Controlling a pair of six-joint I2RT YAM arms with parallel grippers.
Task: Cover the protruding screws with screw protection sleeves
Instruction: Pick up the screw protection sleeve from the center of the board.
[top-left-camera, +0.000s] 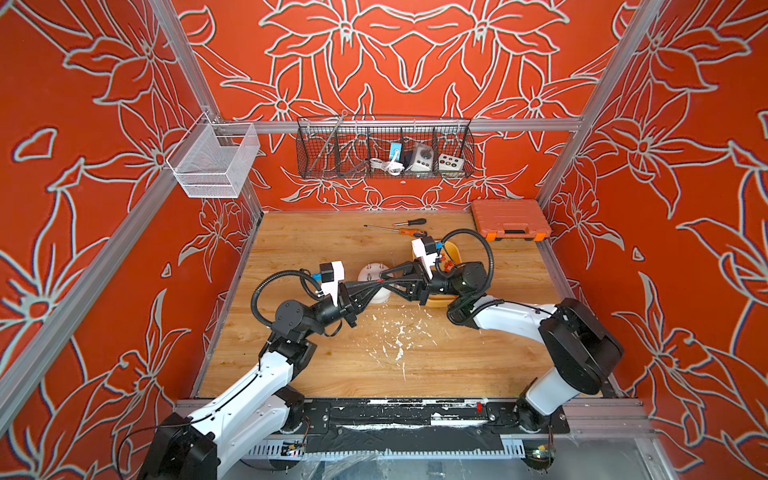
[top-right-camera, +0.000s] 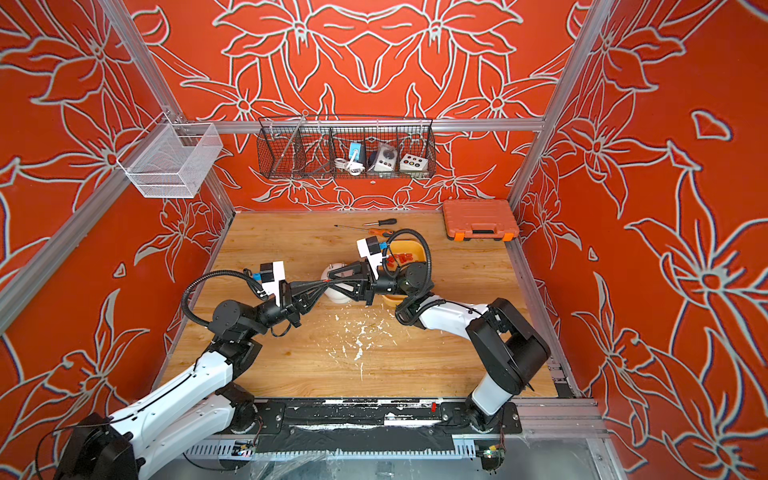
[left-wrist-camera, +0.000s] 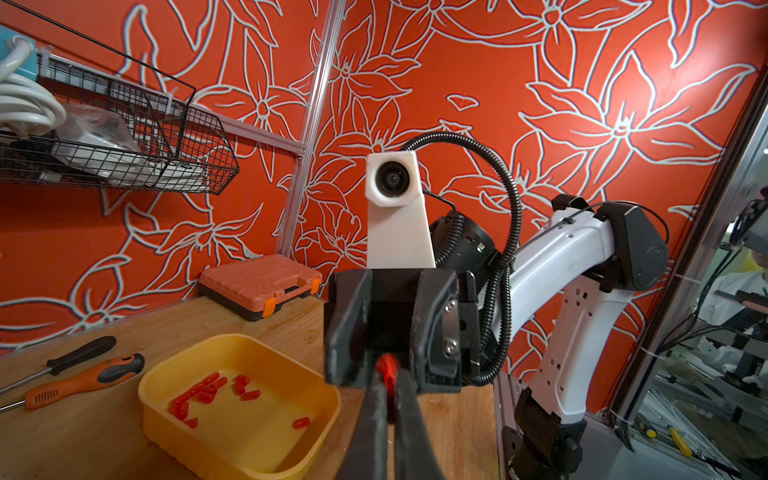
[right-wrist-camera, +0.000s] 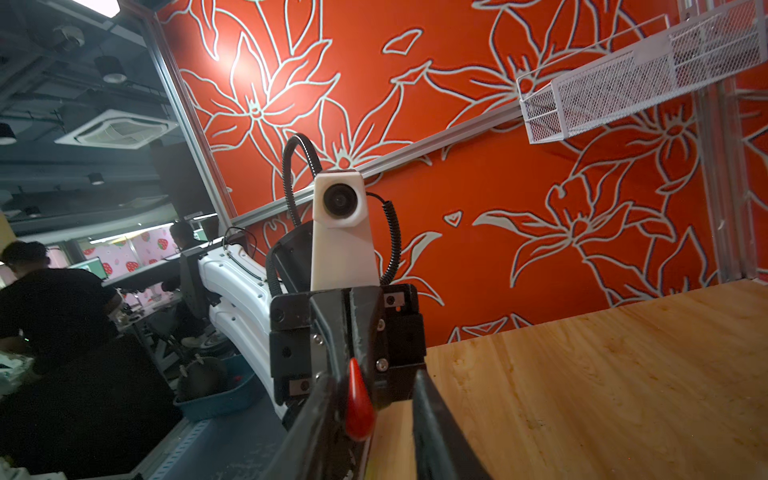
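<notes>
Bright, even overhead light, soft shadows; wrist views curve and blur near edges.

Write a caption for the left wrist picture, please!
Left gripper holds a red sleeve between the fingers of the open right gripper, yellow tray nearby.

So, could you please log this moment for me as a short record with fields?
left gripper: jaws shut on one red sleeve
right gripper: jaws open either side of that sleeve, facing the left gripper
meeting point: over the white dome in both top views
yellow tray: loose sleeves inside
</notes>
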